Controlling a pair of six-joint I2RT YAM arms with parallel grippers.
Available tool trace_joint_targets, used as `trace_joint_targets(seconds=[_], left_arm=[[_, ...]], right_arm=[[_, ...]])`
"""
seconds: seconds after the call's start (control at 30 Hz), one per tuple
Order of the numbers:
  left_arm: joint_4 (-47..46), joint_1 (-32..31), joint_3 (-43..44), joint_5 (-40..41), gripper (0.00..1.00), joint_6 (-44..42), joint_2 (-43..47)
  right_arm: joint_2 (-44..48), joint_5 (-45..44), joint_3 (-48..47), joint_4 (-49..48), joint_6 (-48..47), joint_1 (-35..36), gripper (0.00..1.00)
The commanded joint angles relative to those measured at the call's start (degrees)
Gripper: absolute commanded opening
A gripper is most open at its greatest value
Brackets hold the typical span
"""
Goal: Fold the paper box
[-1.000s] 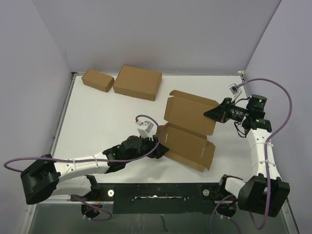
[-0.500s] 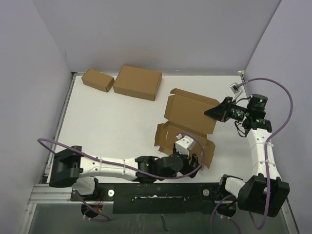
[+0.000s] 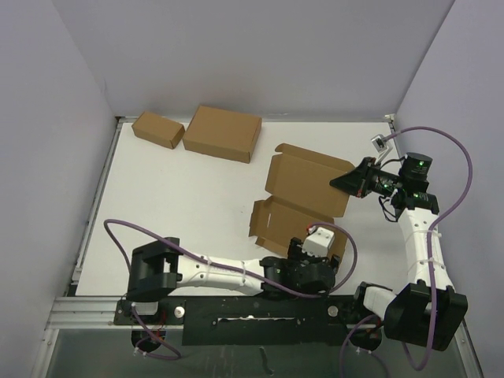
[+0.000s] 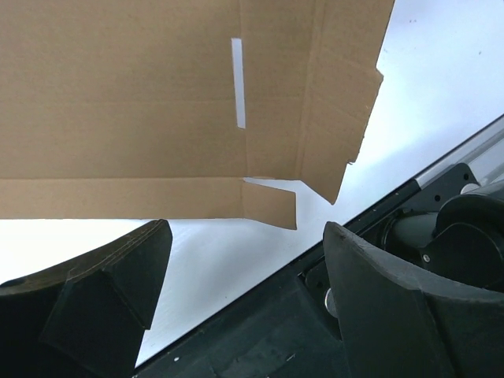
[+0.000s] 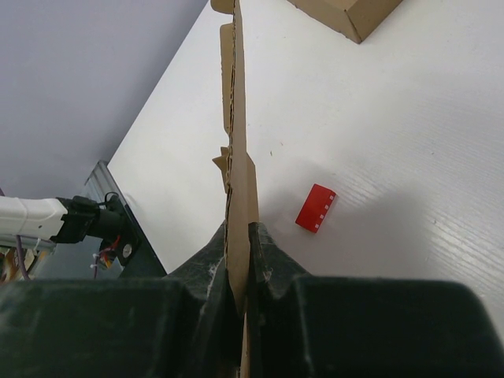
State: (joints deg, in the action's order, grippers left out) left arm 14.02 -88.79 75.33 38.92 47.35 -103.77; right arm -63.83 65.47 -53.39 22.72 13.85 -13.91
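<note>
Currently the right pincer (image 5: 240,236) pinches the box (image 5: 242,189) by its upright lid, edge-on between its tips. The left pincer (image 4: 244,260) is spread and empty, the box's near flap just ahead. Hold the lid steady; raise that flap along its crease.

Open jaws at the edge of an unfolded cardboard panel

The left gripper's (image 4: 246,236) dark jaws stand wide apart with nothing between them. Beyond them is the thin brown cardboard paper box (image 4: 118,94), its creased panel showing a narrow slit (image 4: 238,83), a small tuck tab (image 4: 272,205) and a notched side flap (image 4: 342,118) over the white surface (image 4: 441,71).
</note>
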Motion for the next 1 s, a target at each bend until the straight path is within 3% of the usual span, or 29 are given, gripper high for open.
trace_joint_targets(seconds=[0.0, 0.43, 0.77, 0.97], left_arm=[[1.1, -0.2, 4.6, -1.1, 0.78, 1.4, -4.2], [4.9, 0.1, 10.5, -1.4, 0.76, 3.0, -12.0], [7.4, 1.6, 7.8, 0.1, 0.56, 5.9, -9.6], [5.1, 2.4, 3.5, -0.3, 0.52, 6.0, -6.2]], right_arm=[[1.9, 0.8, 0.1, -2.7, 0.6, -0.4, 0.00], [2.2, 1.0, 0.3, -2.8, 0.7, -0.4, 0.00], [2.4, 1.1, 0.5, -2.8, 0.7, -0.3, 0.00], [2.4, 1.1, 0.6, -2.8, 0.5, -0.4, 0.00]])
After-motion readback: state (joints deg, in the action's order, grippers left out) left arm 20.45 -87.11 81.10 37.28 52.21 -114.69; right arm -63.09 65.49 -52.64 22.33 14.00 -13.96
